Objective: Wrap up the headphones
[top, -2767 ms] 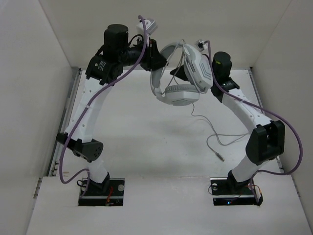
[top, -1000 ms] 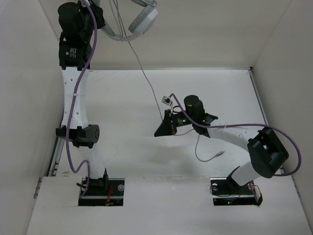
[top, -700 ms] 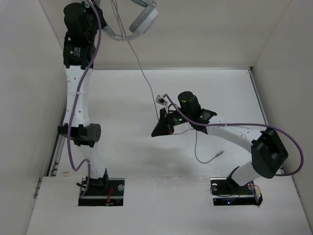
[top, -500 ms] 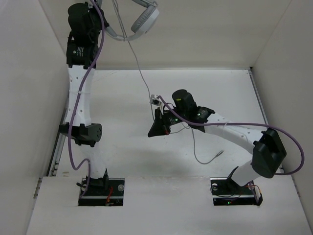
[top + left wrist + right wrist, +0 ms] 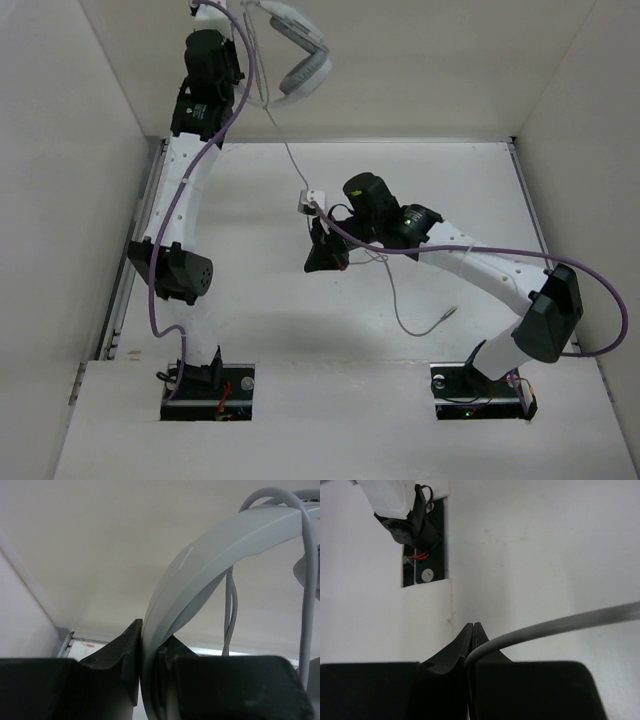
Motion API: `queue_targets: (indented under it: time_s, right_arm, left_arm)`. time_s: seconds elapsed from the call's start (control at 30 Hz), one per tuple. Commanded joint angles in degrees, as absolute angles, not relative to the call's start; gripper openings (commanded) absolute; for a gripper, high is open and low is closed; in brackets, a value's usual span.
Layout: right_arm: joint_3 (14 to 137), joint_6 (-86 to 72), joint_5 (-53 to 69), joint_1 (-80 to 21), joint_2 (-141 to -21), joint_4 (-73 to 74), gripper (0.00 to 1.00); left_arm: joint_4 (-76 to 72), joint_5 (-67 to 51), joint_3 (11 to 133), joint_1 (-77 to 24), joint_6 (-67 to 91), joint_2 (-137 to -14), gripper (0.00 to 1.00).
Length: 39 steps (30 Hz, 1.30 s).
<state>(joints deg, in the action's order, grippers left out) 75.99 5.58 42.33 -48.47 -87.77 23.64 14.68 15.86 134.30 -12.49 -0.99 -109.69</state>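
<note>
Left gripper (image 5: 149,641): clenched on the headband (image 5: 215,545); the headphones (image 5: 303,62) arch up beyond its fingers, lifted high, probably so the cord hangs free.
Right gripper (image 5: 471,631): pinched shut on the cable (image 5: 560,624) mid-length, likely to tension it for winding.
Plug (image 5: 452,312): trails past the right fingers onto the table (image 5: 250,300).

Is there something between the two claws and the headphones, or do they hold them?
Nothing visible is between them. The left claw is shut on the headband of the headphones, and the right claw pinches their thin cable.
</note>
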Motion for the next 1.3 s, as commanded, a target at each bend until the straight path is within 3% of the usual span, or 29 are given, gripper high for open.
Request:
queue_targets:
  time_s: [0.0, 0.53, 0.77, 1.0, 1.27]
  right_arm:
    - [83.92, 14.93, 37.36, -48.82, -85.34, 31.27, 0.01]
    - [102.56, 27.15, 27.17, -41.18, -83.58, 39.99, 0.00]
    - [102.57, 31.90, 19.70, -34.86, -82.53, 37.98, 0.00]
    - [97.92, 34.36, 6.61, -30.11, -81.39, 27.36, 0.00]
    - [95.63, 34.45, 0.09, -27.38, -83.14, 18.20, 0.00]
  left_arm:
    - [2.56, 21.26, 127.82, -14.89, -5.35, -104.33, 0.01]
    - [-2.73, 25.75, 101.79, -22.45, -18.01, -100.11, 0.00]
    - [0.61, 22.59, 93.96, -25.09, -18.28, -95.98, 0.00]
    - [7.90, 15.39, 90.44, -29.04, -17.67, -90.53, 0.00]
    - [13.88, 5.90, 87.01, -33.00, -15.03, -85.08, 0.00]
